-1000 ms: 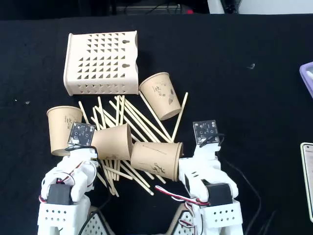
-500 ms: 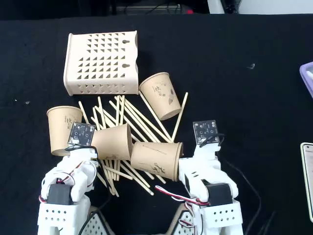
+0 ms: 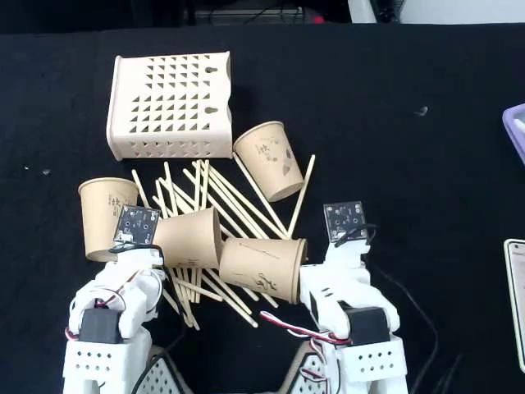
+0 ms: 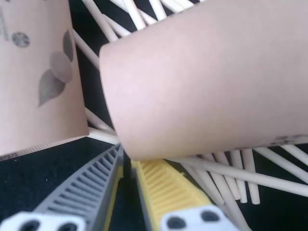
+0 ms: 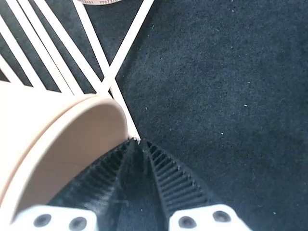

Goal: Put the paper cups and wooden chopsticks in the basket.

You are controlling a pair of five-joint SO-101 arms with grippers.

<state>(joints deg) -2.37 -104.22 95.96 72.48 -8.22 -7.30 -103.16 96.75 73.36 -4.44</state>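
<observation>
Several paper cups lie on their sides on the black table: one (image 3: 271,160) beside the basket (image 3: 170,105), one (image 3: 105,215) at the left, one (image 3: 190,238) in the middle and one (image 3: 264,267) near the front. Wooden chopsticks (image 3: 215,209) are scattered under and between them. My left gripper (image 4: 126,158) is shut and holds nothing, its tips at the base of the middle cup (image 4: 207,77), with the left cup (image 4: 33,72) beside it. My right gripper (image 5: 139,142) is shut and holds nothing, next to the front cup's rim (image 5: 57,144) and some chopsticks (image 5: 98,57).
The cream perforated basket lies on its side at the back left. A purple object (image 3: 517,127) and a white-edged flat object (image 3: 517,287) sit at the right edge. Bare black table (image 3: 410,164) stretches to the right of the pile.
</observation>
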